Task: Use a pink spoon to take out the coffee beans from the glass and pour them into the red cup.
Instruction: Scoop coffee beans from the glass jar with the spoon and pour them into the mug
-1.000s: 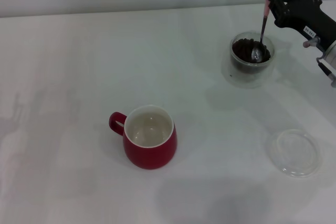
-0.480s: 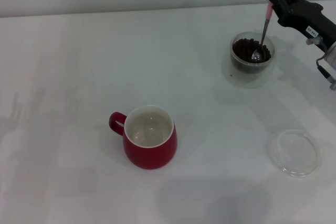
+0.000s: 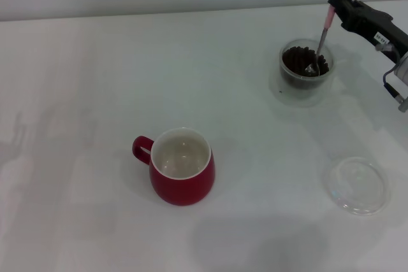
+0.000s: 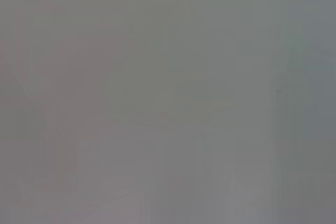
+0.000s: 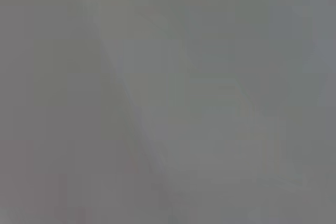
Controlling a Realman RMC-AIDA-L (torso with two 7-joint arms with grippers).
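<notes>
In the head view the glass stands at the back right of the white table, filled with coffee beans. My right gripper is shut on the pink handle of the pink spoon, above and just behind the glass. The spoon hangs almost upright with its metal bowl dipped into the beans. The red cup stands upright near the middle front with its white inside showing no beans and its handle pointing left. My left gripper is not in view. Both wrist views show only plain grey.
A flat clear round dish lies at the front right of the table. The table's far edge meets a pale wall behind the glass.
My right gripper has drawn back to the right and the spoon has tilted more to the right, its bowl sinking deeper among the beans. The cup, glass and dish have not moved.
</notes>
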